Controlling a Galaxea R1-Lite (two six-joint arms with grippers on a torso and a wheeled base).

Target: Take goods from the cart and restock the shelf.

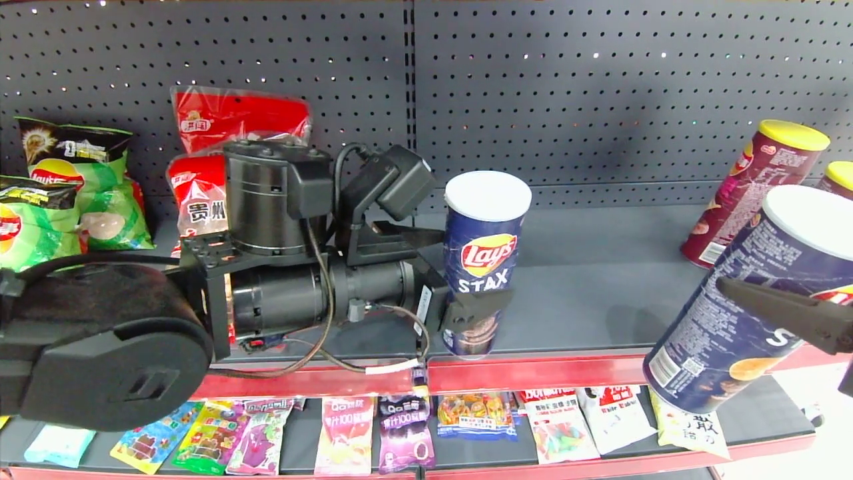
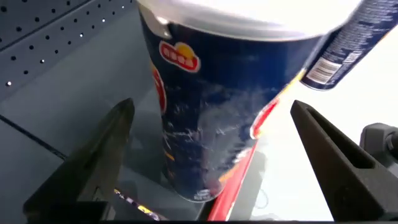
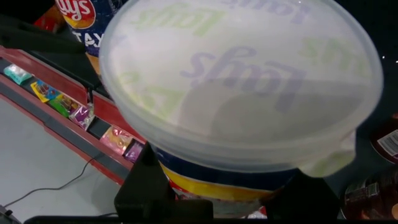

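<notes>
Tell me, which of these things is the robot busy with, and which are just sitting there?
Busy with:
- standing blue can, inside the open left gripper
- tilted blue can, held by the right gripper
- upper shelf

Just sitting there:
- purple cans
- green chip bags
- red bags
- candy packets on the lower shelf

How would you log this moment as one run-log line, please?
left gripper: open, astride upright blue can at shelf front edge | right gripper: shut on second can, tilted
</notes>
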